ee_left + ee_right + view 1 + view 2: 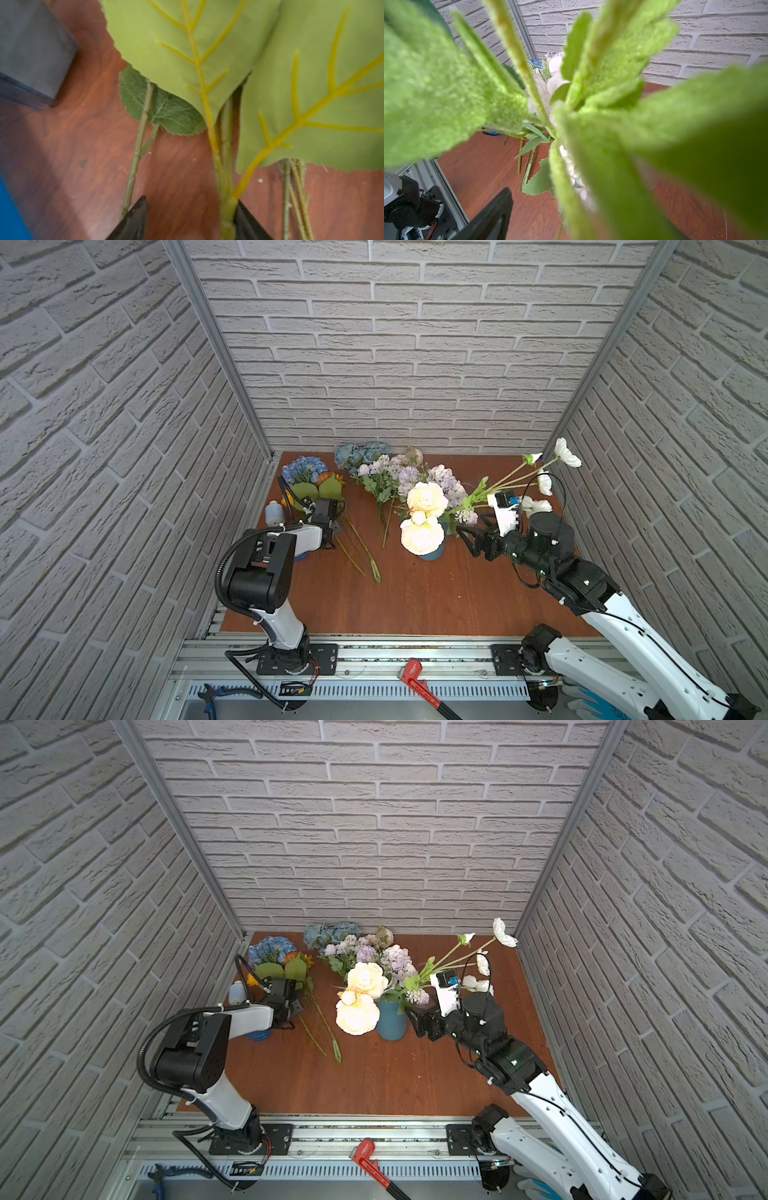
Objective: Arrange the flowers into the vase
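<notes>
A teal vase stands mid-table with two cream roses in it. A spray of white flowers leans out of it to the right. My right gripper stands open just right of the vase. Fuzzy green leaves fill its wrist view, where only one finger shows. My left gripper is open low over the sunflower bunch. A thick green stem lies between its jaws, against one finger. Blue hydrangea, dusty-blue roses and lilac clusters lie at the back.
Loose stems stretch toward the table's front. A small white and blue bottle stands by the left wall, and a blue object lies under the left arm. A red wrench and pliers lie on the front rail. Brick walls enclose three sides.
</notes>
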You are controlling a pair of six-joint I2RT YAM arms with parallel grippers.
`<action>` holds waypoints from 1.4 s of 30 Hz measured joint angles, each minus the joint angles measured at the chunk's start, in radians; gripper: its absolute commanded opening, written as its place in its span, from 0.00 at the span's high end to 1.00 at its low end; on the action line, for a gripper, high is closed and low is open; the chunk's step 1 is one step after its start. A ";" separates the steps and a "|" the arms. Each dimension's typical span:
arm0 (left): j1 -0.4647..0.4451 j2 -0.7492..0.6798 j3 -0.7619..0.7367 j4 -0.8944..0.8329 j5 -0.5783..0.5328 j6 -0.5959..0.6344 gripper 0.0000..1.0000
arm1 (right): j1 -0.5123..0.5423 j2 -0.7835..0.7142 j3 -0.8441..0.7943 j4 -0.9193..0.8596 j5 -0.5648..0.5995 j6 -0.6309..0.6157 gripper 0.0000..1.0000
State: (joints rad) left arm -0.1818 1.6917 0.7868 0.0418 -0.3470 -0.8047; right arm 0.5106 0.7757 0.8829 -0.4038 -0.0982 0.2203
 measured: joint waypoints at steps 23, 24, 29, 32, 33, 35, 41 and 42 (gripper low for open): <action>-0.080 -0.001 0.269 0.062 0.342 0.078 0.46 | 0.000 0.005 0.000 0.035 0.011 -0.011 0.15; -0.090 0.025 0.277 0.064 0.356 0.078 0.47 | 0.000 0.005 0.000 0.035 0.011 -0.011 0.15; -0.137 0.121 0.307 0.064 0.402 0.070 0.51 | 0.000 -0.002 0.000 0.037 0.011 -0.010 0.15; -0.148 0.168 0.336 0.058 0.412 0.067 0.52 | 0.000 -0.005 0.000 0.045 0.011 -0.011 0.15; -0.148 0.184 0.348 0.056 0.412 0.067 0.52 | 0.000 -0.005 0.000 0.047 0.010 -0.011 0.15; -0.147 0.208 0.364 0.054 0.411 0.066 0.52 | 0.000 -0.005 0.000 0.048 0.011 -0.011 0.15; -0.148 0.265 0.424 0.027 0.393 0.061 0.49 | 0.000 -0.005 0.000 0.051 0.009 -0.010 0.15; -0.148 0.274 0.434 0.024 0.392 0.061 0.49 | 0.000 -0.006 0.000 0.052 0.008 -0.010 0.15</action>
State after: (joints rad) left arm -0.3294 1.9659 1.2205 0.0658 0.0452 -0.7441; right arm 0.5106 0.7700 0.8829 -0.3515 -0.0906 0.2100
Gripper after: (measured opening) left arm 0.504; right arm 0.848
